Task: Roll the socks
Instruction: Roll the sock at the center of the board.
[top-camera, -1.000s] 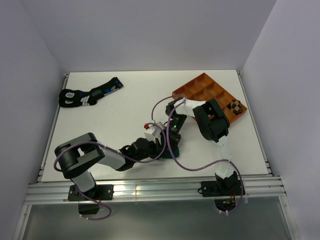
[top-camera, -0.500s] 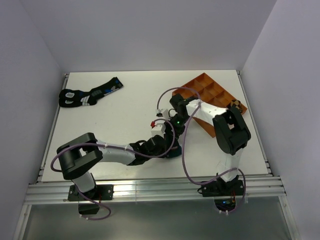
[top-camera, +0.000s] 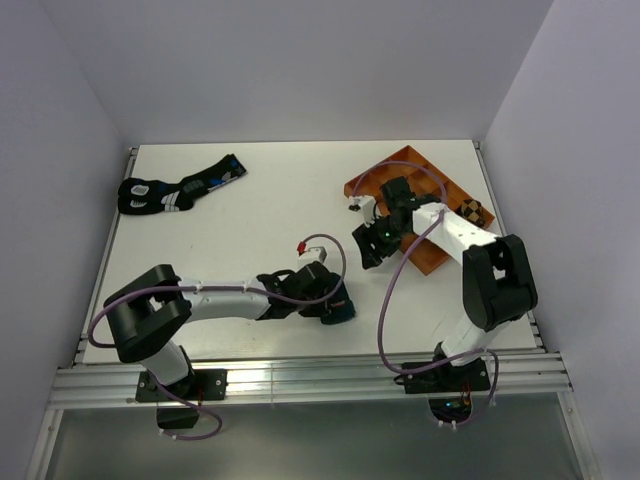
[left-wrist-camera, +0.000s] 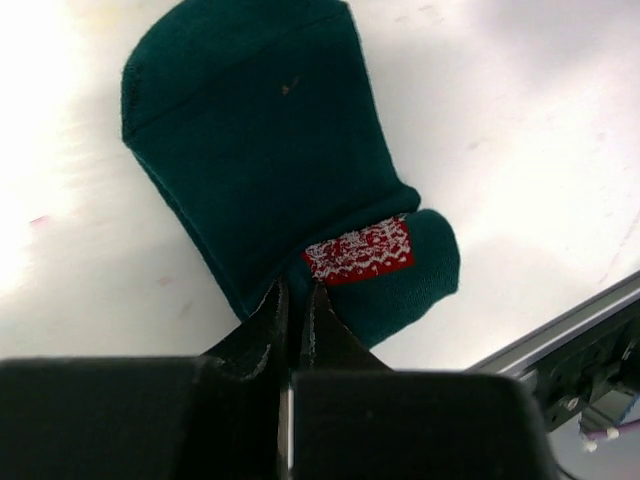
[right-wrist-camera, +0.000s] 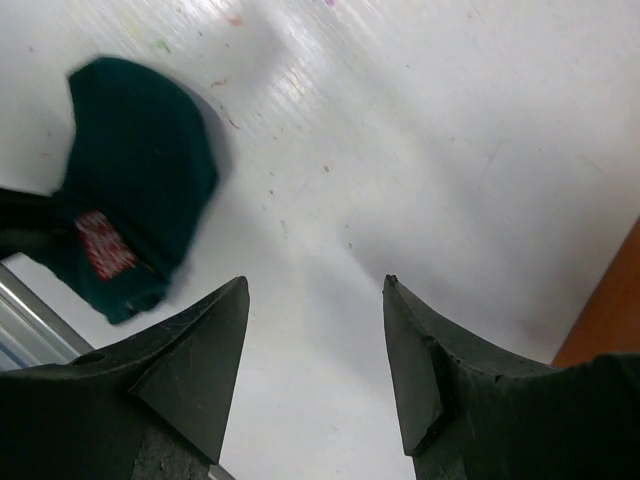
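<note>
Top view: fixed high above and behind the arm bases, facing down and forward; far off, taking in the whole table (top-camera: 250, 230), with walls on three sides.
Left wrist view: rides on the left arm, looking along the left gripper (left-wrist-camera: 291, 295) at bottom centre; very near the tabletop, and the green sock (left-wrist-camera: 270, 170) fills mid-frame.
Right wrist view: rides on the right arm, looking down past the right gripper (right-wrist-camera: 314, 282); somewhat higher off the table, with the tray (right-wrist-camera: 615, 300) at the right edge.
Shared: all three views show the sock, and the rail (left-wrist-camera: 580, 340) appears in each.
</note>
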